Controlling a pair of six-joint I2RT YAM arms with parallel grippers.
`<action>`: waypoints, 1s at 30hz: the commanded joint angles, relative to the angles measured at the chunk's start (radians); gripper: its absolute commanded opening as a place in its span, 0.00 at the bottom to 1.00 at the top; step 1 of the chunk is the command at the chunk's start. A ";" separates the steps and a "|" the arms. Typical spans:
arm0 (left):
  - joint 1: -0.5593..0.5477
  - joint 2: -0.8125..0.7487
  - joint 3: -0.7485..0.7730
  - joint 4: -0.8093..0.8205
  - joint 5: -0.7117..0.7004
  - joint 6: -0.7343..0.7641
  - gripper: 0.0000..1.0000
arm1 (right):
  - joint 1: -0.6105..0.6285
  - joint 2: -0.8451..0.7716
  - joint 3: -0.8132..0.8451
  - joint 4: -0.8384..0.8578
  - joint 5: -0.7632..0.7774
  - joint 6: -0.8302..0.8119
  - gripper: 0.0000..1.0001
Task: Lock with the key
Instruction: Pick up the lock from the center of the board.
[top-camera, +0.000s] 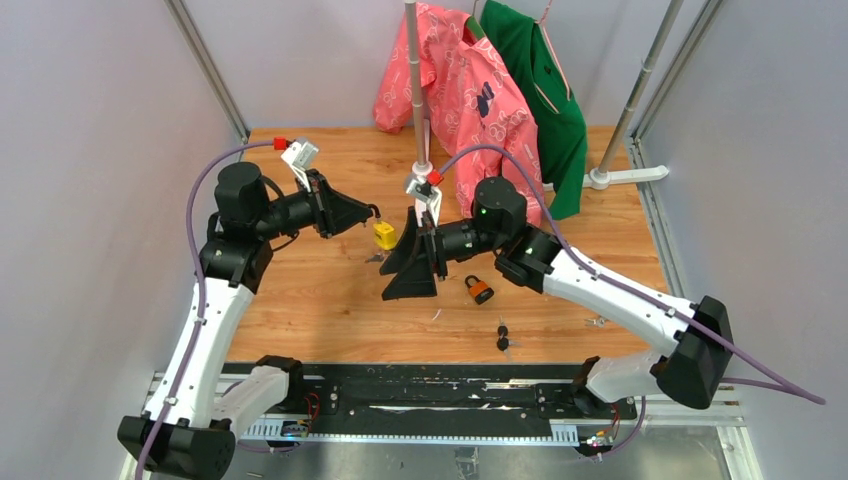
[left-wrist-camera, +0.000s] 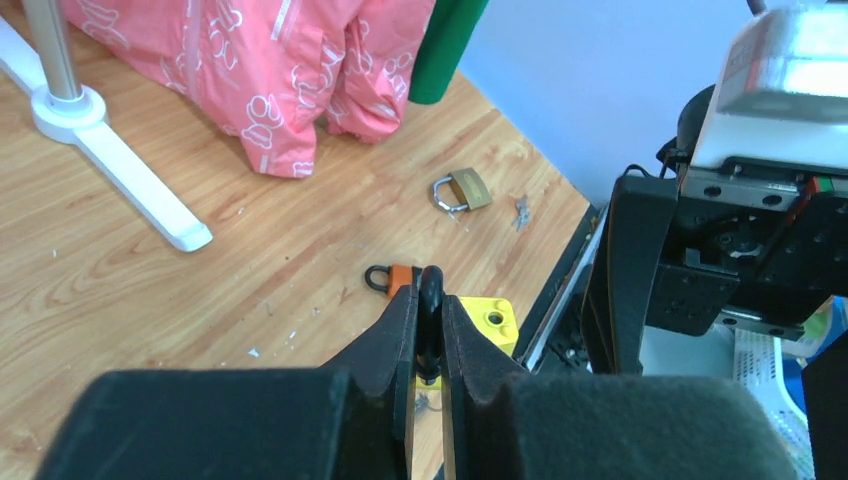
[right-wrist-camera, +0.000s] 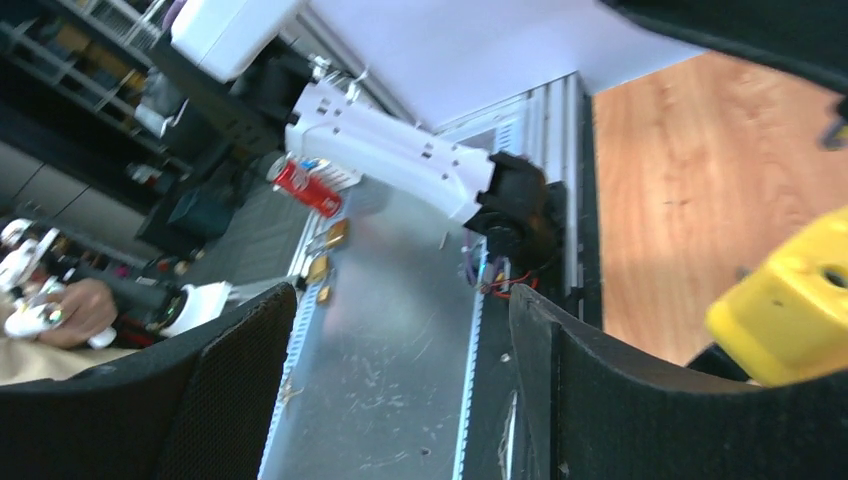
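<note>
My left gripper (top-camera: 375, 212) is shut on the black shackle (left-wrist-camera: 430, 295) of a yellow padlock (top-camera: 384, 235), which it holds above the wooden table (top-camera: 300, 300). In the left wrist view the yellow body (left-wrist-camera: 487, 322) shows just past the fingertips. My right gripper (top-camera: 384, 284) stands open right next to it, nothing between its fingers. The right wrist view shows the padlock (right-wrist-camera: 790, 300) off to the right of the open jaws. A pair of black-headed keys (top-camera: 503, 335) lies on the table near the front edge, away from both grippers.
An orange padlock (top-camera: 480, 290) lies on the table beside the right arm. A brass padlock (left-wrist-camera: 462, 192) with small keys lies further right. A white clothes stand (top-camera: 420, 165) with a pink jacket (top-camera: 470, 90) and a green garment (top-camera: 545, 90) fills the back.
</note>
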 joint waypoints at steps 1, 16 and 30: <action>-0.004 -0.069 -0.046 0.222 0.001 -0.113 0.00 | -0.017 -0.109 0.000 -0.020 0.180 -0.052 0.80; -0.012 -0.116 -0.047 0.233 -0.019 -0.084 0.00 | -0.053 -0.066 -0.009 -0.020 0.394 0.015 0.81; -0.015 -0.108 -0.096 0.327 -0.124 -0.187 0.00 | 0.061 -0.027 0.018 0.036 0.471 -0.031 0.81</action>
